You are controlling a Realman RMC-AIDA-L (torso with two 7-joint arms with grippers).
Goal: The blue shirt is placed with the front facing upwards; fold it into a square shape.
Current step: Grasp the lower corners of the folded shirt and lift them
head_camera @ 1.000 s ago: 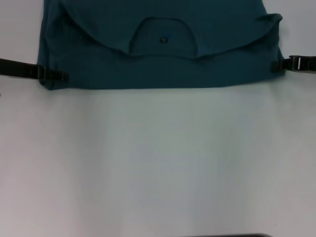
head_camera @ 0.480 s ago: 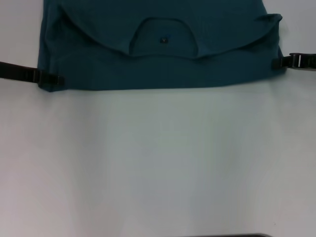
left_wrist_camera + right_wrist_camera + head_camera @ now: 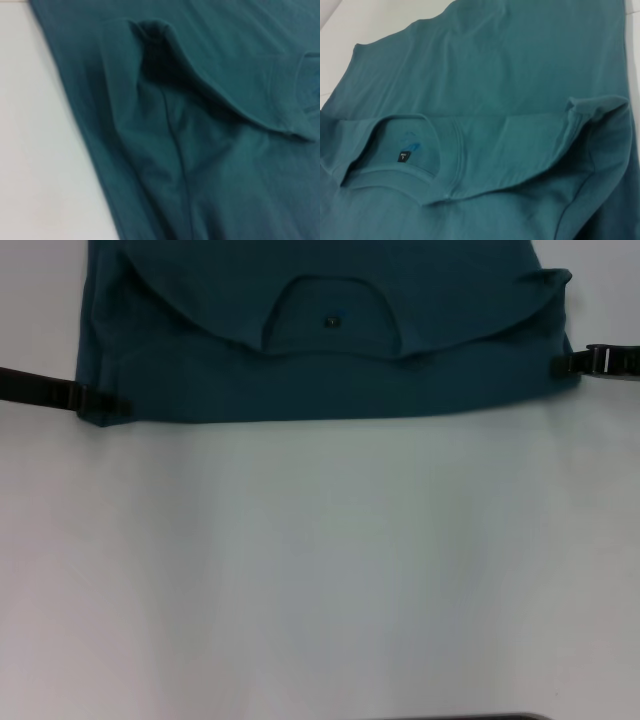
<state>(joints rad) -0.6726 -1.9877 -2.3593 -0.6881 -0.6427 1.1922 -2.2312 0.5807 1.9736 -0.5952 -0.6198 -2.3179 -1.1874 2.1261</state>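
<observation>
Overhead, the shirt (image 3: pixel 320 350) lies at the far end of the white table (image 3: pixel 320 570), its upper part folded down so the collar (image 3: pixel 330 318) and small label (image 3: pixel 332 321) face the robot. From the left, the left gripper (image 3: pixel 105 403) reaches in to the shirt's near left corner, its tip against the cloth; from the right, the right gripper (image 3: pixel 565 365) meets the shirt's right edge. How far either is open, or whether it has cloth between its fingers, cannot be told. Only the left wrist view shows the ridged fold (image 3: pixel 160 65) and a seam running through it. Only the right wrist view shows the label (image 3: pixel 403 156) plainly inside the collar (image 3: pixel 445 170), and a bunched corner (image 3: pixel 595 107) of fabric.
</observation>
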